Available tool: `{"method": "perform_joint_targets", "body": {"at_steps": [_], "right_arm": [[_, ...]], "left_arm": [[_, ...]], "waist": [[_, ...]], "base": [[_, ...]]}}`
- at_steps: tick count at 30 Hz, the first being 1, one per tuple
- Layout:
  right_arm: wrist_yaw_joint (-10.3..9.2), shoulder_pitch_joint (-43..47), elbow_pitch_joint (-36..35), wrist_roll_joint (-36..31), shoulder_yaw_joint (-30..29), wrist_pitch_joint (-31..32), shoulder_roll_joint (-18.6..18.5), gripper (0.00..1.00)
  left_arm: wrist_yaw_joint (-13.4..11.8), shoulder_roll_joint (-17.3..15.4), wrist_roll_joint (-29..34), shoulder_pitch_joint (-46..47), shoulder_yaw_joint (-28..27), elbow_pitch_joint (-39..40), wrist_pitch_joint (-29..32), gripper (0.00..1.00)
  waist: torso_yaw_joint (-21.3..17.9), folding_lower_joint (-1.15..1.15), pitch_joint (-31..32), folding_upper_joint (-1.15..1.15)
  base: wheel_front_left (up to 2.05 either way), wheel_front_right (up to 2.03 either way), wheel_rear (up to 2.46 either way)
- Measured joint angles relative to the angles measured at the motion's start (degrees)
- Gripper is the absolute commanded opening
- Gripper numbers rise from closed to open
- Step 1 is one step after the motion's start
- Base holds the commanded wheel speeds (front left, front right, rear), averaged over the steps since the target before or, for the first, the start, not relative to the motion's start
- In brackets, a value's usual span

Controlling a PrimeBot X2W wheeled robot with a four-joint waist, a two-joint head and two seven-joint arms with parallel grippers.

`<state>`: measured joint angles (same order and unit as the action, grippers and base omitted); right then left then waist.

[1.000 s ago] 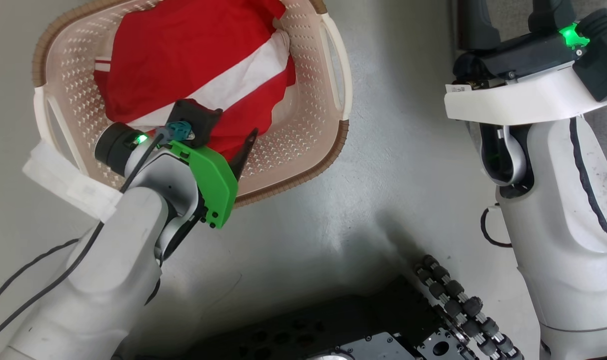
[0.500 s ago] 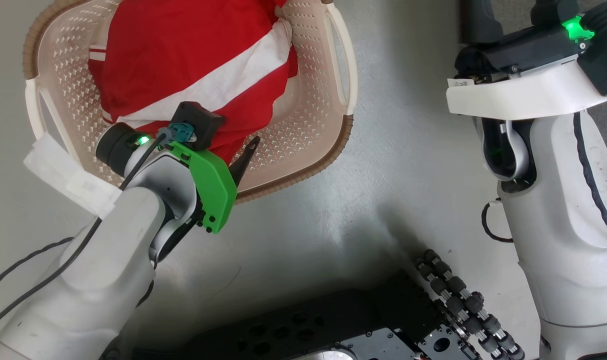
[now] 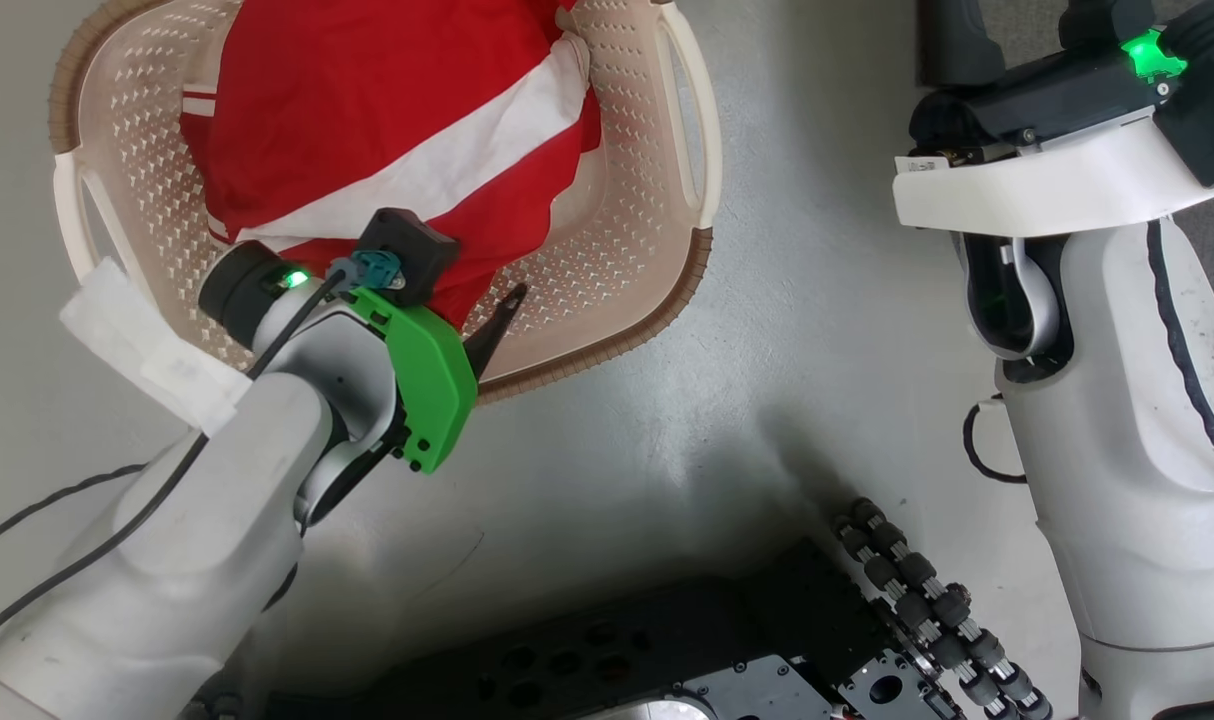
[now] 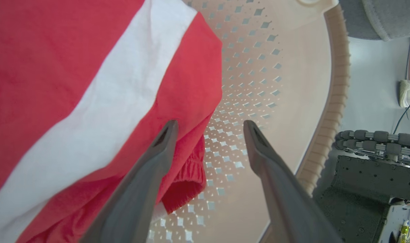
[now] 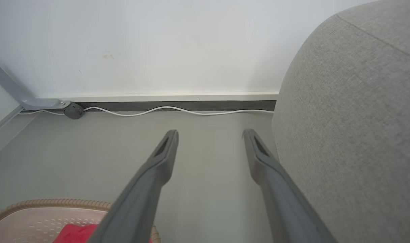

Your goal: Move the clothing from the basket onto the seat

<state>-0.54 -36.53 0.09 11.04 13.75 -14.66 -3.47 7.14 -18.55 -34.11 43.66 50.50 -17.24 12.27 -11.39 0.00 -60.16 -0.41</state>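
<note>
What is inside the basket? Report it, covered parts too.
A red garment with a white stripe lies bunched in the basket; the left gripper, open, reaches in at its edge. Whatever lies beneath the cloth is covered.

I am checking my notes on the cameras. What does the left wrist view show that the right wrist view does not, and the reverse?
Left wrist view: the open left hand over the inside of the basket, at the edge of the clothing with its white stripe, and the robot's dark base with rollers. Right wrist view: the open right hand above the floor, a white wall, a white cable along its foot. Both: the basket's brown rim, the red clothing, the grey seat.
</note>
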Motion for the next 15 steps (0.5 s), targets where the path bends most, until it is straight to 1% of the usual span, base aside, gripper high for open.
{"method": "perform_joint_targets", "body": {"at_steps": [6,15], "right_arm": [[0.01,0.0,0.0,0.0,0.0,0.0,0.0,1.00],[0.03,0.0,0.1,0.0,0.0,0.0,0.0,1.00]], "left_arm": [[0.0,-0.8,0.0,1.0,0.2,-1.0,-0.8,1.00],[0.0,-0.8,-0.9,2.0,1.0,-2.5,-1.8,1.00]], "waist": [[0.0,0.00,-0.3,0.00],[0.2,0.00,-0.9,0.00]], "base": [[0.00,0.00,0.00],[0.00,0.00,0.00]]}}
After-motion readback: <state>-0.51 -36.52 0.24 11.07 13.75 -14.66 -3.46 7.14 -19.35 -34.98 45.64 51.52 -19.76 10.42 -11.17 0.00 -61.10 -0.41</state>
